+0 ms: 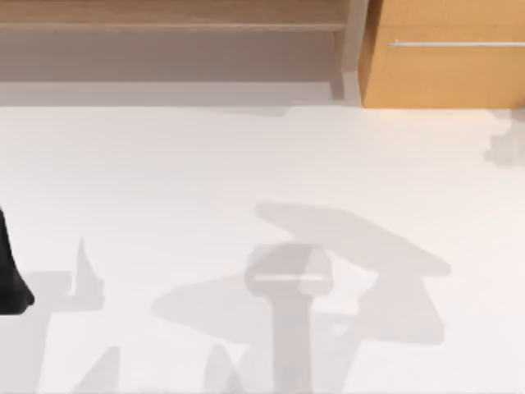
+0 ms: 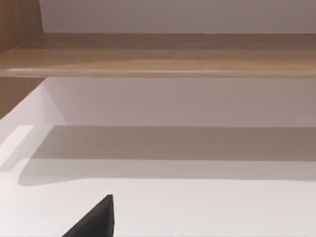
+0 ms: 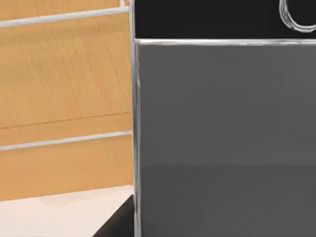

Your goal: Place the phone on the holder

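Observation:
The phone [image 3: 222, 128] stands very close in the right wrist view, with a grey screen, a silver edge, a black bezel and a round home button [image 3: 298, 15]. It hangs above the white table [image 3: 54, 217], in front of a wooden cabinet. One dark finger [image 3: 116, 224] of my right gripper presses against the phone's silver edge. My left arm [image 1: 12, 271] is a black shape at the table's left edge. In the left wrist view one black fingertip [image 2: 94, 219] hovers over the table. The holder is out of view.
A wooden shelf [image 1: 172, 25] runs along the back of the table. A wooden cabinet [image 1: 443, 57] with a metal handle stands at the back right. Grey shadows [image 1: 328, 279] lie across the middle and front of the white table.

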### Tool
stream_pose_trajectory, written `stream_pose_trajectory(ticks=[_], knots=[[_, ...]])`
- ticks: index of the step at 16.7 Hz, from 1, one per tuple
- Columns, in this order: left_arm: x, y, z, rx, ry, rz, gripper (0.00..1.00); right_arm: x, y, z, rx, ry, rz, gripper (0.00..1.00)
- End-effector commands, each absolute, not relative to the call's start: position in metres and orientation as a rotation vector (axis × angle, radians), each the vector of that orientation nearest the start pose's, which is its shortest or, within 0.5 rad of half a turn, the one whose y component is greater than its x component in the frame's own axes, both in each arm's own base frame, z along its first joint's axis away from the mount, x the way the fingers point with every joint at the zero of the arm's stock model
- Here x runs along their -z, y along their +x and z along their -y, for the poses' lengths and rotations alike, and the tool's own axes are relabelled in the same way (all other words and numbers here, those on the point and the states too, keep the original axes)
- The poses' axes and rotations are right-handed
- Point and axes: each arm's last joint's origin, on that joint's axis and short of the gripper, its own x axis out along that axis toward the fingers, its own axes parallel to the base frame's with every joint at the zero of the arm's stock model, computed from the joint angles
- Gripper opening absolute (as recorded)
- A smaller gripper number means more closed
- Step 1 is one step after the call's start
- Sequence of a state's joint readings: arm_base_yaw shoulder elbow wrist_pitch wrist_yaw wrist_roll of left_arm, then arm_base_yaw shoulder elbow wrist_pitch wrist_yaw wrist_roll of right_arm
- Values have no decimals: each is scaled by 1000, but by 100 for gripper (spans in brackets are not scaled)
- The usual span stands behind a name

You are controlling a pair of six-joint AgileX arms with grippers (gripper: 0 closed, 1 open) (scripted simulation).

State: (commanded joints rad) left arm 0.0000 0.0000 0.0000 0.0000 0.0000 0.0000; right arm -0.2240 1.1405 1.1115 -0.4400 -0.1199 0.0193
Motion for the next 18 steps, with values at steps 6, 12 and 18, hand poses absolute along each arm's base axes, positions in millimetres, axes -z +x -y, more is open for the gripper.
stream_pose_trajectory(ticks=[6,12,18], knots=[[-160,106,1,0,0,0,100,-282,199,94,313,82,-437,0],[-160,106,1,0,0,0,100,-237,169,114,461,80,-446,0],[-160,106,1,0,0,0,100,-234,167,115,470,80,-447,0]])
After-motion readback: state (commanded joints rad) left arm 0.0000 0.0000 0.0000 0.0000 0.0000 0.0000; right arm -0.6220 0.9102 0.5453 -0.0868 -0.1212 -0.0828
